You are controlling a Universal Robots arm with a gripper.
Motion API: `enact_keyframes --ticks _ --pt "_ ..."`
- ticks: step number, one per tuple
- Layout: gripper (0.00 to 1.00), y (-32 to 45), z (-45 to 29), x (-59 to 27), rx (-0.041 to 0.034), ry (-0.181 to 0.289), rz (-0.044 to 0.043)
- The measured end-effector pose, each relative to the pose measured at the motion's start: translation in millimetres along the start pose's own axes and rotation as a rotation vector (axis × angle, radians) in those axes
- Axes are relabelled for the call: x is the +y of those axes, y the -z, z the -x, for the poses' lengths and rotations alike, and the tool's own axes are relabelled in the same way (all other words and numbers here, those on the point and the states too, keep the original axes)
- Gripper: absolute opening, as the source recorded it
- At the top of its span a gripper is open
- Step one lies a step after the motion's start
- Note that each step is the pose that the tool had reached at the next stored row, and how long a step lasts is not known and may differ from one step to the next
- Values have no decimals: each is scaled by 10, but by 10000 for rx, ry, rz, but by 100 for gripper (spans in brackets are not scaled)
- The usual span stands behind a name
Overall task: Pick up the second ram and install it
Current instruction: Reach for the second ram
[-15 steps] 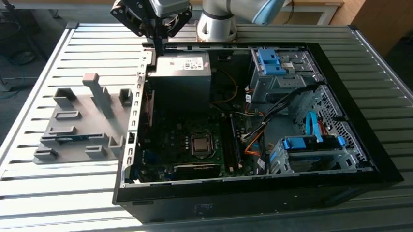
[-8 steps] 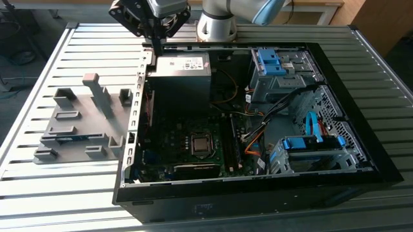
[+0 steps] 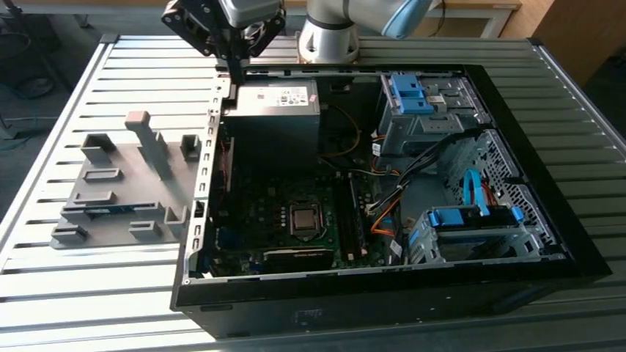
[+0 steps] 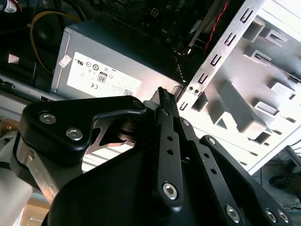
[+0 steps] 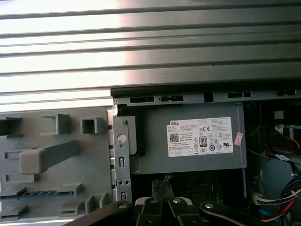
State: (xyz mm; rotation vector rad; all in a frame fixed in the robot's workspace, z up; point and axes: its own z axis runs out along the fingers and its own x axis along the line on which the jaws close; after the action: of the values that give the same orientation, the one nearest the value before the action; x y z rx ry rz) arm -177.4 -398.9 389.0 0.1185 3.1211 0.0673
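A wide desk (image 3: 59, 242) of silver metal slats, ribbed with dark grooves, takes up most of what I can see. Hard light glares off the slats at the exterior view's left, bleaching them almost white. Toward the exterior view's right they look duller and greyer. Beyond the far edge stands pale brown wooden furniture (image 3: 577, 29). Past the far left corner lies a dark grey floor (image 3: 44, 55) with loose cables (image 3: 12, 44).
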Motion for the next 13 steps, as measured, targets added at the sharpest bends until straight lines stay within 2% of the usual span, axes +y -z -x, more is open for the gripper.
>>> enact_keyframes --ticks 13 --pt "11 -6 -42 -3 21 -1 -1"
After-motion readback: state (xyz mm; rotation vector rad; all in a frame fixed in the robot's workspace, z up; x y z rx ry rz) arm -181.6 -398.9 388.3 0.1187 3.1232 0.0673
